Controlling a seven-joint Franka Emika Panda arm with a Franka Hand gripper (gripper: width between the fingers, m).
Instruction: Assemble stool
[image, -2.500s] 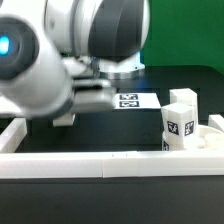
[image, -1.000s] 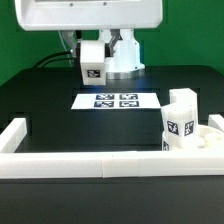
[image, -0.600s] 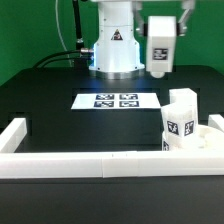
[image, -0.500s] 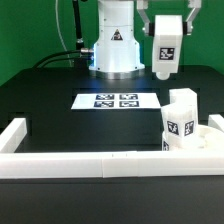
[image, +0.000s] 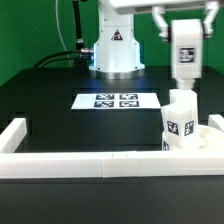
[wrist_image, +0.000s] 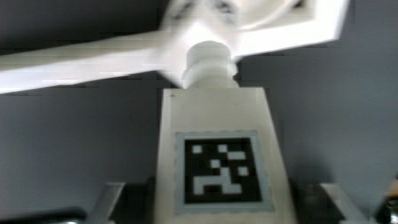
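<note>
My gripper (image: 185, 30) is shut on a white blocky stool leg (image: 185, 62) and holds it upright in the air at the exterior view's upper right, tag facing the camera. Just below it the round seat (image: 212, 139) lies at the table's right, with two tagged legs (image: 179, 122) standing upright in it. In the wrist view the held leg (wrist_image: 217, 130) fills the middle between my fingers (wrist_image: 111, 200), its round peg (wrist_image: 208, 60) pointing away from the gripper (wrist_image: 217, 208). Blurred white parts lie beyond the peg.
The marker board (image: 117, 101) lies flat mid-table in front of the robot base (image: 112, 50). A long white border rail (image: 90, 165) runs along the front, with a short side piece at the left (image: 14, 133); it also crosses the wrist view (wrist_image: 71, 72).
My gripper has carried the leg from the exterior view's middle left across to the right. It now hangs over the seat and the standing legs.
</note>
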